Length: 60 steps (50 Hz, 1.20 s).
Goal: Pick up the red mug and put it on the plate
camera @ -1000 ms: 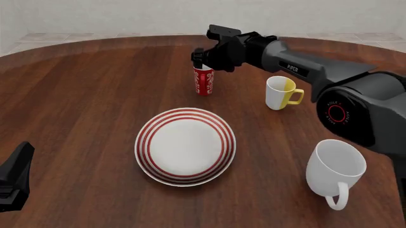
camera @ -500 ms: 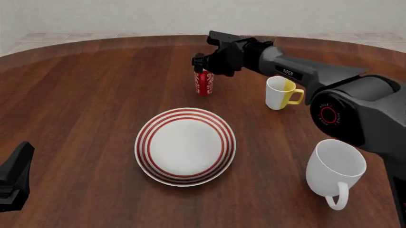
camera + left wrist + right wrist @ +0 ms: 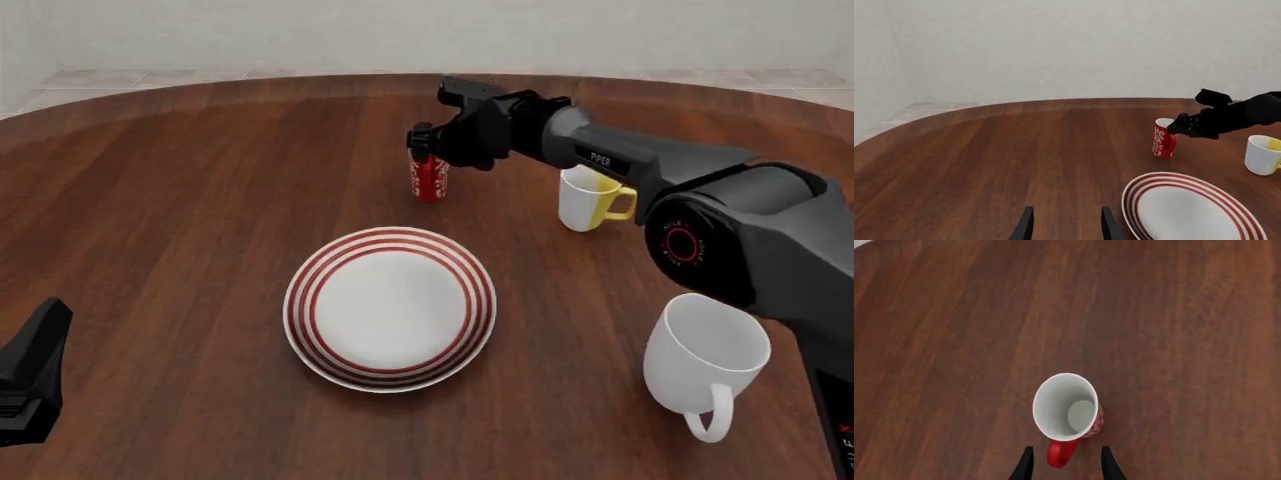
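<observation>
Red mug (image 3: 429, 178) upright beyond plate (image 3: 390, 307), right gripper (image 3: 430, 147) spread over its handle, ungrasped

A bare simulated room: round dark wooden table (image 3: 200, 200), plain white walls (image 3: 1087, 45), pale tiled floor (image 3: 927, 107).

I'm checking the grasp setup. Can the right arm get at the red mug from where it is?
Probably yes. The right gripper hangs open right above the red mug, fingers straddling its handle, with nothing between them. The mug stands upright on the table, apart from the plate.
</observation>
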Each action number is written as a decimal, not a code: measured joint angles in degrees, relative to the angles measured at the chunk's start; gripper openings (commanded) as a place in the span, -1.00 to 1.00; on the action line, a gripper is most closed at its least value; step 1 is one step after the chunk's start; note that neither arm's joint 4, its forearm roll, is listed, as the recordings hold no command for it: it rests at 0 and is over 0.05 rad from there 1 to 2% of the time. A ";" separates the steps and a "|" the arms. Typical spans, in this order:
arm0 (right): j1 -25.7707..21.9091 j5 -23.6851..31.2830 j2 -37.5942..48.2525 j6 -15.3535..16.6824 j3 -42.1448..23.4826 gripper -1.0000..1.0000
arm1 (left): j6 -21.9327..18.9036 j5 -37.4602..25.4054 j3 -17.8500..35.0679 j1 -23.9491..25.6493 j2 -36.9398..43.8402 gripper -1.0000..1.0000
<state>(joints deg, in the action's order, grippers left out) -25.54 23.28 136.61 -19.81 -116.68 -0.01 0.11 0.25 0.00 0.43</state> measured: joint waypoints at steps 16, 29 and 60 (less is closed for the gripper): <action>-0.12 0.31 1.22 -0.14 -0.77 1.00 | 0.00 0.00 0.00 0.00 0.00 1.00; -1.18 0.76 2.57 -0.72 -1.83 1.00 | 0.00 0.00 0.00 0.00 0.00 1.00; -1.72 0.92 3.34 -0.65 -2.31 -1.00 | 0.00 0.00 0.00 0.00 0.00 1.00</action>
<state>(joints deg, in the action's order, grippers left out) -27.25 24.20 139.95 -20.46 -118.99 -0.01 0.11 0.25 0.00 0.43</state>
